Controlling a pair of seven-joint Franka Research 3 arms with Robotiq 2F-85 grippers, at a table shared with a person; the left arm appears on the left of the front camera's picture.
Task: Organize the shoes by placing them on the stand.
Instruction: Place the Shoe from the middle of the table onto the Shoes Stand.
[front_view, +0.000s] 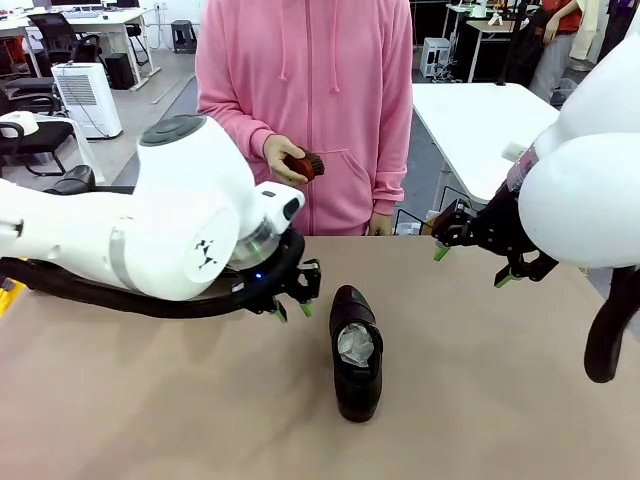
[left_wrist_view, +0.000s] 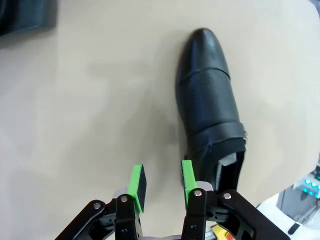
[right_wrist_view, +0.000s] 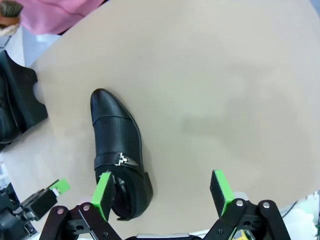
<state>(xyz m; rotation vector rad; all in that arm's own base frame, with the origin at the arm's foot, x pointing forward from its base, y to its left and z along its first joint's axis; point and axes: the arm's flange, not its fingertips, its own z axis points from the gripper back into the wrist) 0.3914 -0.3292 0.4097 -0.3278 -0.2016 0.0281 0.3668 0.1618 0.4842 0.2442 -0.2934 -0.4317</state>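
Note:
One glossy black shoe (front_view: 357, 352) lies on the tan table, toe toward the person, with pale stuffing in its opening. My left gripper (front_view: 290, 308) hangs just left of it. In the left wrist view its fingers (left_wrist_view: 161, 182) stand partly apart with nothing between them, and the shoe (left_wrist_view: 210, 100) is close to the right pad. My right gripper (front_view: 470, 262) hovers wide open, right of the shoe and farther back. In the right wrist view the right gripper (right_wrist_view: 161, 190) is empty and the shoe (right_wrist_view: 117, 145) lies by its left finger. A dark flat corner (left_wrist_view: 25, 15) looks like the stand.
A person in a pink hoodie (front_view: 305, 100) stands at the far edge holding a small brown brush (front_view: 303, 165). Black shapes (right_wrist_view: 17, 100) sit at the table's edge in the right wrist view. Bare table surface (front_view: 500, 380) lies right of the shoe.

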